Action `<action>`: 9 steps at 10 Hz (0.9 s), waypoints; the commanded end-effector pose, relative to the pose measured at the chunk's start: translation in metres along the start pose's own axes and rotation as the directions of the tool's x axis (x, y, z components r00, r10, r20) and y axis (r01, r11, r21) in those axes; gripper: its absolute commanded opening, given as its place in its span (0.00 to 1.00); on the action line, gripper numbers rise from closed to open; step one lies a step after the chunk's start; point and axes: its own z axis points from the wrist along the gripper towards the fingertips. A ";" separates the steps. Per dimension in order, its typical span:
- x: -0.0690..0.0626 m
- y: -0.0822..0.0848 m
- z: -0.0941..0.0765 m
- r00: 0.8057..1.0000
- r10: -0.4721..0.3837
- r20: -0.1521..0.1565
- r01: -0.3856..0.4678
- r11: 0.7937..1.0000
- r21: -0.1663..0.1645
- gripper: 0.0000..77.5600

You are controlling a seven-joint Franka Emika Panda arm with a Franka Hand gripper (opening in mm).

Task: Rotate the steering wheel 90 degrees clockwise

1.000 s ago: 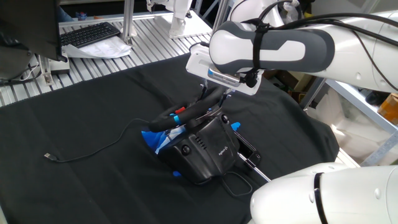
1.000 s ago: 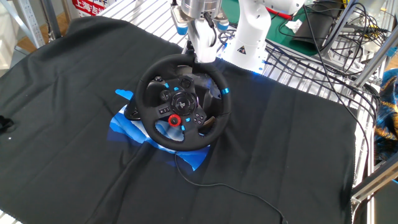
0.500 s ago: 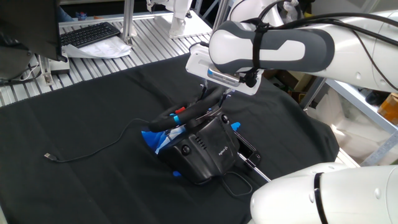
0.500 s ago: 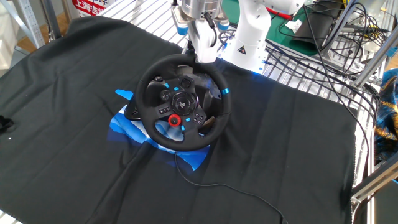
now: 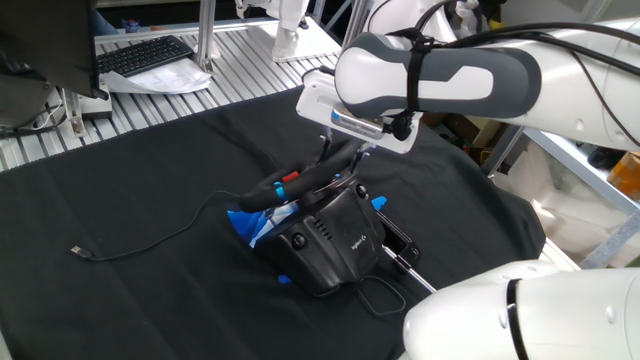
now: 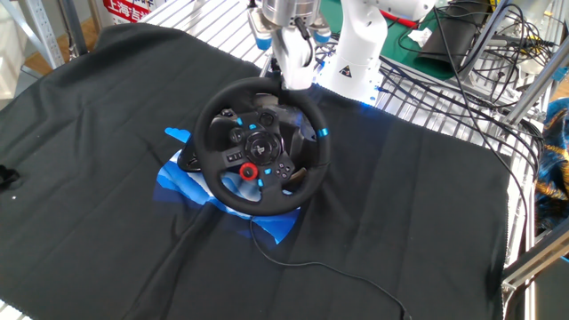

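Note:
The steering wheel (image 6: 216,180) is a black round rim with blue marks and a red knob on its hub. It stands tilted on its black base (image 5: 330,245) in the middle of the black cloth. In one fixed view the rim (image 5: 292,184) shows edge-on from behind. My gripper (image 6: 291,82) is at the far top edge of the rim. Its two fingers stand apart, one on each side of the rim (image 5: 345,158), and it looks open. The blue stripe on the rim (image 6: 323,132) is on the right side.
Blue material (image 6: 175,177) lies under the base. A thin black cable (image 5: 150,240) runs left across the cloth, and it also shows in the other fixed view (image 6: 338,271). A keyboard (image 5: 145,55) and papers lie on the metal table behind. A white robot base (image 6: 356,53) stands just behind the wheel.

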 end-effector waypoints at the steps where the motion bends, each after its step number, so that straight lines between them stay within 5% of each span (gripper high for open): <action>1: 0.014 0.009 -0.011 1.000 0.024 0.004 -0.024 1.000 -0.001 0.03; 9: 0.030 0.021 -0.003 0.998 0.059 0.023 -0.059 0.998 -0.010 0.03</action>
